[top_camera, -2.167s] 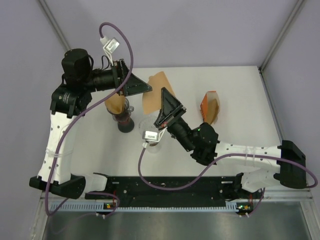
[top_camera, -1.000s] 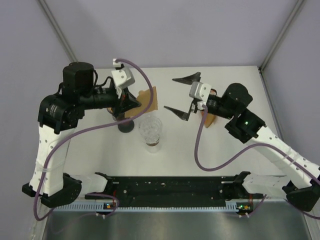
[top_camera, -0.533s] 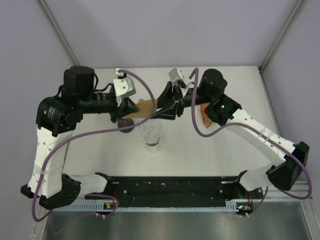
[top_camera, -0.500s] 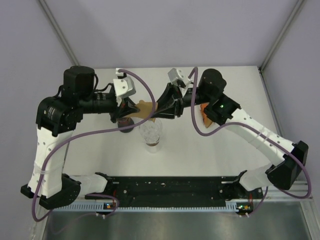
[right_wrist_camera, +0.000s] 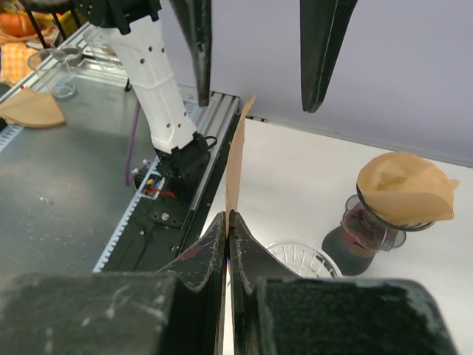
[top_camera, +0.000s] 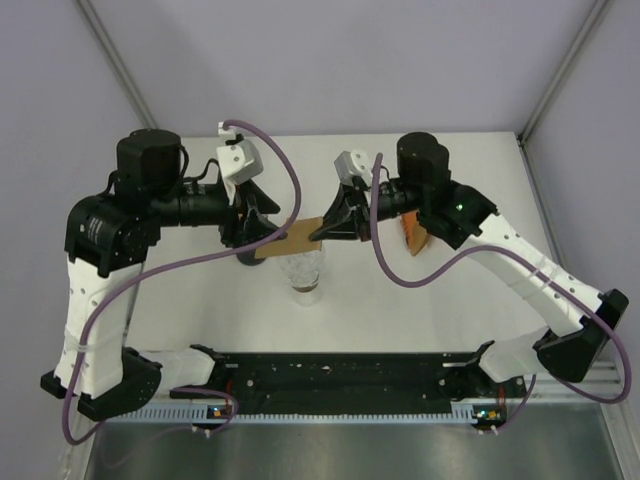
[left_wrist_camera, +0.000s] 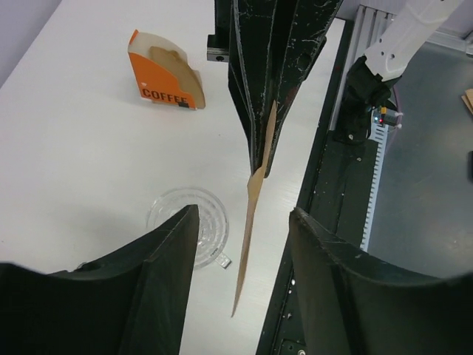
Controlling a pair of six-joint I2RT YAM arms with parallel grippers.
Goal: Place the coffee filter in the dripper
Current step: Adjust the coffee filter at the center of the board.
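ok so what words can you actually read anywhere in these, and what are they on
"COFFEE": in dark letters low on the orange filter box, left wrist view.
Nothing else is readable: the same box is too small in the top view, and no print shows on the coffee filter.

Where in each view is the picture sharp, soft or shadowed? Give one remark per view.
Top external: even light, only faint shadows on the white table; the clear glass dripper barely stands out. Left wrist: the left gripper's black fingers look soft up close, the flat brown paper coffee filter edge-on and crisp. Right wrist: the right gripper's black fingers blur near the lens, background sharper.
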